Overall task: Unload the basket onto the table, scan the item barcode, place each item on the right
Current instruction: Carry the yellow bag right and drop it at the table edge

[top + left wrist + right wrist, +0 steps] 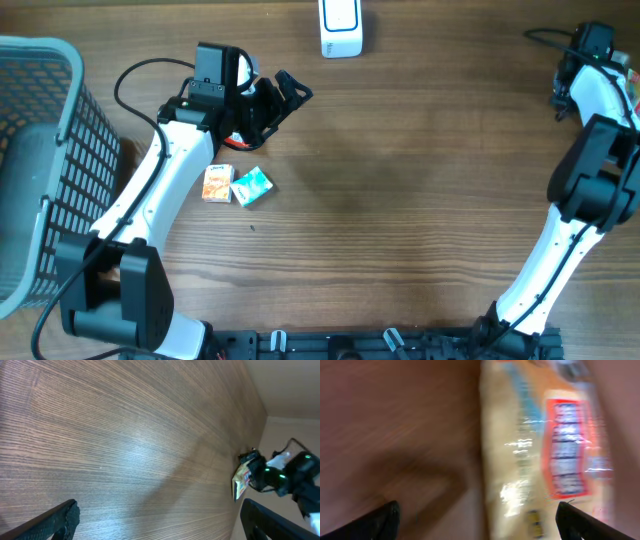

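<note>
Right gripper [477,510]: fingers spread wide, holding nothing. The yellow snack packet [540,450] lies free at the table [400,200]'s far right edge. I judge a regrasp is needed. Left gripper [159,507]: wide, empty, near the barcode scanner [341,28].

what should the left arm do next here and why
Probably swing the left gripper back and down over the teal box, jaws kept wide. It is open and holds nothing. The teal box and the orange box beside it lie untouched on the table, and neither is near the scanner at the far edge.
</note>
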Available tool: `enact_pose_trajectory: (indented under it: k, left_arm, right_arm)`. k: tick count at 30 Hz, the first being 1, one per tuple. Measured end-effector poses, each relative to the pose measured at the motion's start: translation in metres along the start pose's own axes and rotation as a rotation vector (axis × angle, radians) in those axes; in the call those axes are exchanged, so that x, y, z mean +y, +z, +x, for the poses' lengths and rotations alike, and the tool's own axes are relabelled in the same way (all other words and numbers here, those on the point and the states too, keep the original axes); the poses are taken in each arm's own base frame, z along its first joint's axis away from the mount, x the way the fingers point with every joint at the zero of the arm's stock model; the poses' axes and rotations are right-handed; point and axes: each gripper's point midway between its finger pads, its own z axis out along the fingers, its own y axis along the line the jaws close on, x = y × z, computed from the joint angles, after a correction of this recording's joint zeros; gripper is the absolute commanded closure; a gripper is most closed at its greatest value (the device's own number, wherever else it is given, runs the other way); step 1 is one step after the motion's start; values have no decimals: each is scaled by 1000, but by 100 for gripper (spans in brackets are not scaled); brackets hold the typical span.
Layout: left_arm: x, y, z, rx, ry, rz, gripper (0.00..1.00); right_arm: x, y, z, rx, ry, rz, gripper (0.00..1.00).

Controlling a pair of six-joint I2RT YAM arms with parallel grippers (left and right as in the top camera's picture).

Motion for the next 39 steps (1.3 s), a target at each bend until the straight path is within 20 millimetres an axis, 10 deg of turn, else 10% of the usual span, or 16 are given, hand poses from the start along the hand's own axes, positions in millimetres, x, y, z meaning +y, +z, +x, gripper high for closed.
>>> enact_pose_trajectory:
  k: [3, 6, 8, 11, 16, 20, 26, 33, 37, 39]
  left_arm:
    - [0, 0, 0, 0, 0, -1, 0]
    - [0, 0, 0, -1, 0, 0, 0]
    - [0, 0, 0, 0, 0, 0, 0]
    - [0, 0, 0, 0, 0, 0, 0]
    - [14, -1, -1, -20, -6, -71, 0]
    - [128, -41, 11, -115, -115, -664, 0]
    - [144, -68, -64, -436, -169, -685, 1]
    - [165, 11, -75, -221, -299, -434, 1]
    - [155, 28, -69, -153, -308, -341, 79]
    - [155, 28, -70, -158, -309, -344, 96]
  right_arm:
    - [27, -82, -46, -92, 87, -379, 0]
    - [38, -238, -79, -211, 80, -907, 0]
    - [39, -343, -49, -154, 4, -1244, 0]
    - [63, -392, 20, 130, -78, -1419, 0]
    - [130, -389, 113, 366, -268, -1328, 0]
    - [173, -395, 156, 338, -403, -1310, 0]
    - [209, -382, 205, 371, -434, -1306, 0]
    - [217, -348, 239, 438, -384, -1250, 0]
    - [218, -347, 238, 436, -380, -1249, 0]
    - [218, -347, 238, 436, -380, -1248, 0]
